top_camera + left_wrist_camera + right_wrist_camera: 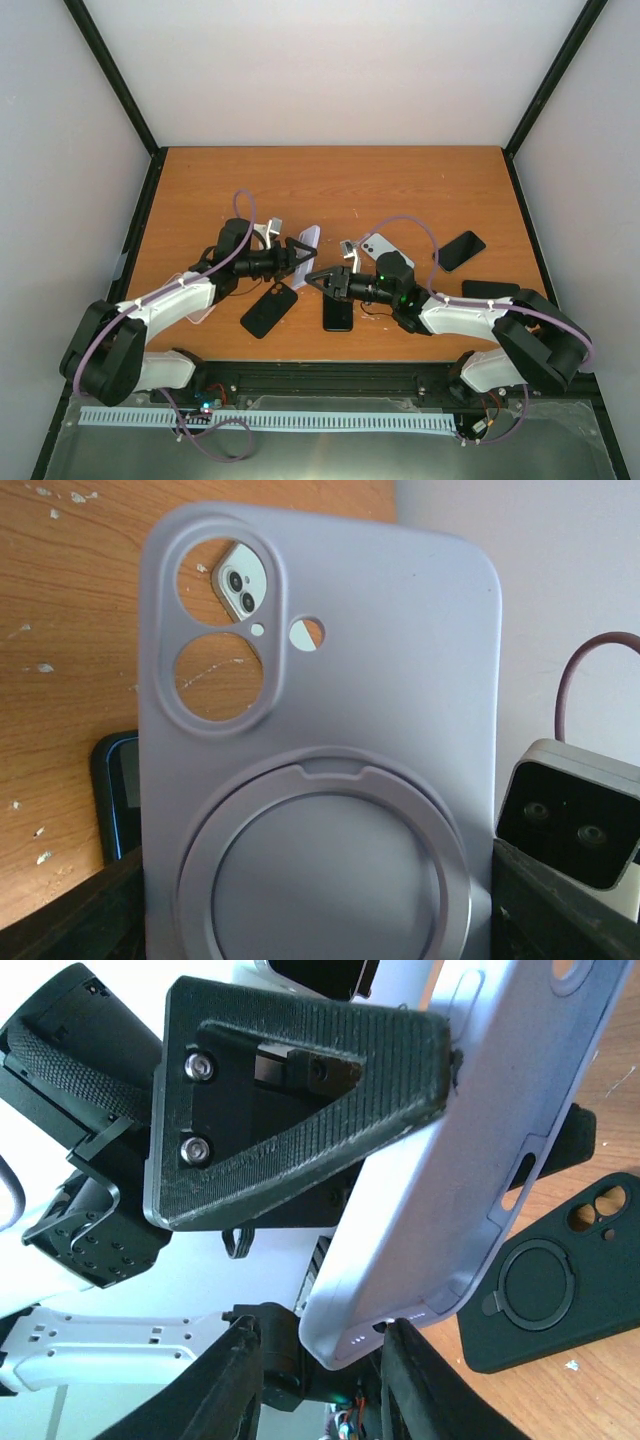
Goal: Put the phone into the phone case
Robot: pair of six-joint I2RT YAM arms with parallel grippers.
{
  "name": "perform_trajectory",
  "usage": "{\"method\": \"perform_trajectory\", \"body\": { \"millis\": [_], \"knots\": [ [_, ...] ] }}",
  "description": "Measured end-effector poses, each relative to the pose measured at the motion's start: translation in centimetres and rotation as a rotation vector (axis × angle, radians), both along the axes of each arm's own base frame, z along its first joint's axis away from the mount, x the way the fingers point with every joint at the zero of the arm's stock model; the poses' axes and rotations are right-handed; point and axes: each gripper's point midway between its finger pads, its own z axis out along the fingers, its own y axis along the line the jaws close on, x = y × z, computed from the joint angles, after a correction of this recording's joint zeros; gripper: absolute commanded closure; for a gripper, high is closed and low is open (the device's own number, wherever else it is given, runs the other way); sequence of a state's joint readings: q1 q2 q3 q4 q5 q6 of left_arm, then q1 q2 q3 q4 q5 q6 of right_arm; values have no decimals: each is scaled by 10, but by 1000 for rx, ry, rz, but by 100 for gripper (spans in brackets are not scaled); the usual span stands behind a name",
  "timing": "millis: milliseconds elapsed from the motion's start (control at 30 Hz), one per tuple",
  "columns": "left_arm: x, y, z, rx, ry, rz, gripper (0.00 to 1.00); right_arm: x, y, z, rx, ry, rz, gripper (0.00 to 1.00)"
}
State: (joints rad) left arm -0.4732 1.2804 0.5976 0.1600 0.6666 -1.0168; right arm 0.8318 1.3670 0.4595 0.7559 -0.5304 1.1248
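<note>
My left gripper (298, 253) is shut on a lilac phone case (308, 246) and holds it on edge above the table. In the left wrist view the case (330, 680), with a round ring on its back, fills the frame between the jaws of the left gripper (320, 925). My right gripper (319, 281) is open just right of the case. In the right wrist view the case's bottom corner (420, 1260) sits between the open fingers of the right gripper (325, 1380). A black phone (338, 313) lies flat below the right gripper. A white phone (386, 247) lies behind the right wrist.
A black case with a ring (269, 309) lies near the left arm and shows in the right wrist view (545, 1285). Another black phone (460, 250) and a dark item (490, 290) lie at the right. A dark, blue-edged phone (115, 790) lies on the table.
</note>
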Motion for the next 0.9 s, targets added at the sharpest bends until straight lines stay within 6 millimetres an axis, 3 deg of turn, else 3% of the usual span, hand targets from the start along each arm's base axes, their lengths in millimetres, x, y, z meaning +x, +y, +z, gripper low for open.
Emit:
{"method": "perform_trajectory", "body": {
  "millis": [400,567,900],
  "knots": [
    [-12,0,2,-44,-4,-29,21,0,0,3,-3,-35,5,97],
    [-12,3,3,-50,-18,-20,13,0,1,4,0,-42,8,97],
    [-19,4,-5,-61,-5,-29,8,3,1,-6,-31,-47,-1,97]
  ]
}}
